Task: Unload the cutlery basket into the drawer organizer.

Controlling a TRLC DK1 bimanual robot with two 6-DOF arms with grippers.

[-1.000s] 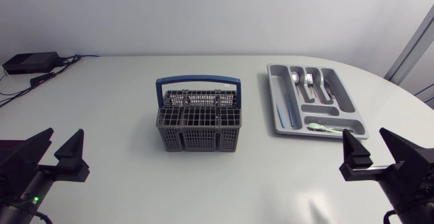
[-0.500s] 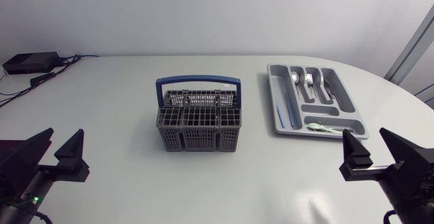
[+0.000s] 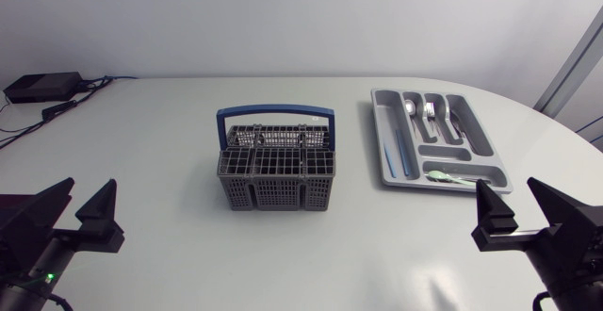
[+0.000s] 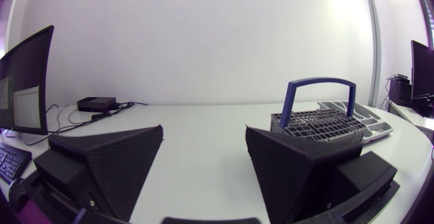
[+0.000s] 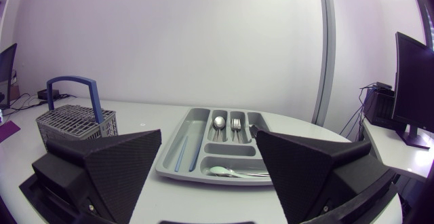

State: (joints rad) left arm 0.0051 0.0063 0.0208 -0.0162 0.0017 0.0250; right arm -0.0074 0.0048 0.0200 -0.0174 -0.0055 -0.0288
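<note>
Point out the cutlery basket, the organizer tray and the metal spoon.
cutlery basket (image 3: 276,194), head view, front mesh wall.
organizer tray (image 3: 380,134), head view, left rim.
metal spoon (image 5: 218,122), right wrist view, its bowl.

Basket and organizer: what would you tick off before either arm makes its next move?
1. Left gripper open and holding nothing: ok.
2. Right gripper open and holding nothing: ok.
3. Basket upright, handle up, apart from both grippers: ok.
4. Organizer lying flat, uncovered: ok.
5. Table bare between basket and organizer: ok.
6. Anything left inside the basket: cannot tell; nothing pokes above its grid top.
</note>
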